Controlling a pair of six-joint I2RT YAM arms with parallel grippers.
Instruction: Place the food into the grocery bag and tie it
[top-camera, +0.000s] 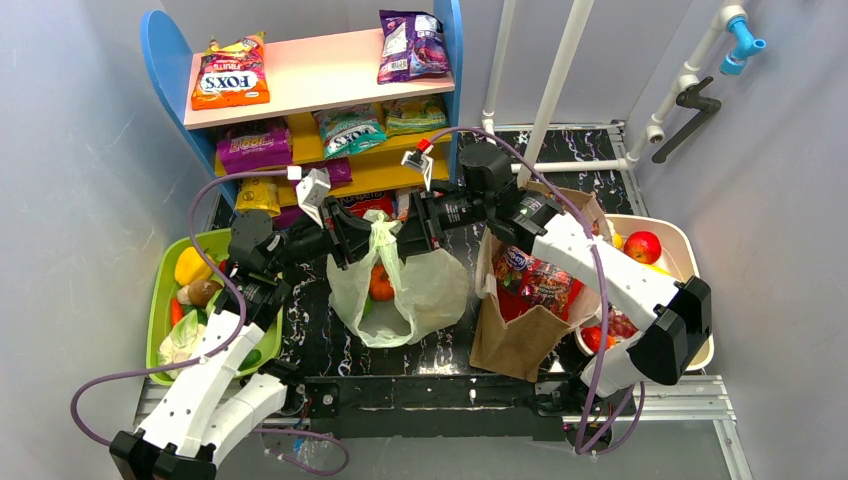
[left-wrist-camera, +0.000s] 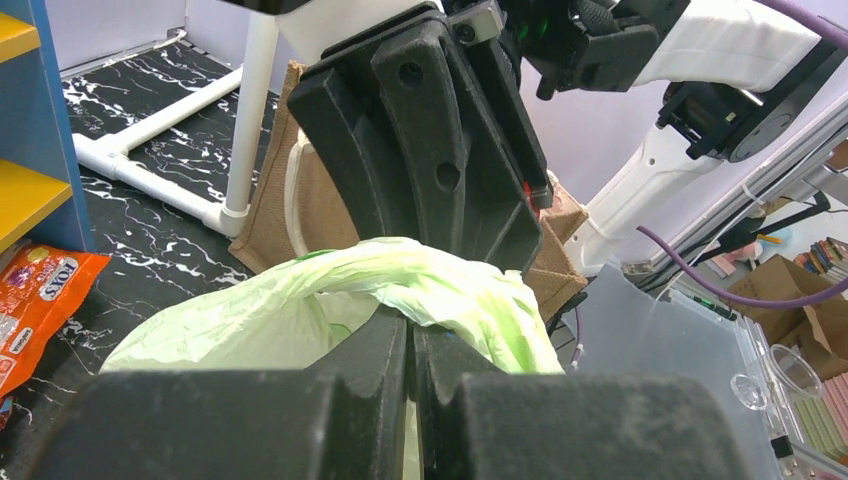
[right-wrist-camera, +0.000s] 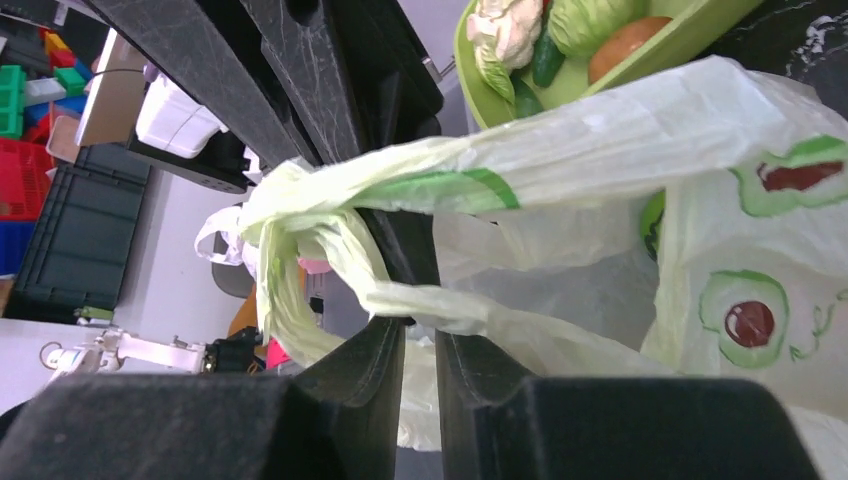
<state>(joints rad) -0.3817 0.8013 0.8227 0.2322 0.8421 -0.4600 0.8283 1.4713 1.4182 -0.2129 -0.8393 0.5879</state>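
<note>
Mid-table, grocery bag: sits btw both arms, handles bunched at top.
Left gripper: fingers pressed together on bag plastic.
Right gripper: nipping a twisted handle strand.
Hidden: contents veiled by film; orange-red piece shows thru, rest can't tell.
Surface: table black w/ white veins; green tray w/ veg at left, brown paper bag just right.
Room: pale walls, snack shelf at back.

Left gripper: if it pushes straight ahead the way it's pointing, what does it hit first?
The right gripper. It faces the left gripper head-on, both clamped on the grocery bag's bunched top, with only that plastic between them. The gap looks short, but depth is unclear.
</note>
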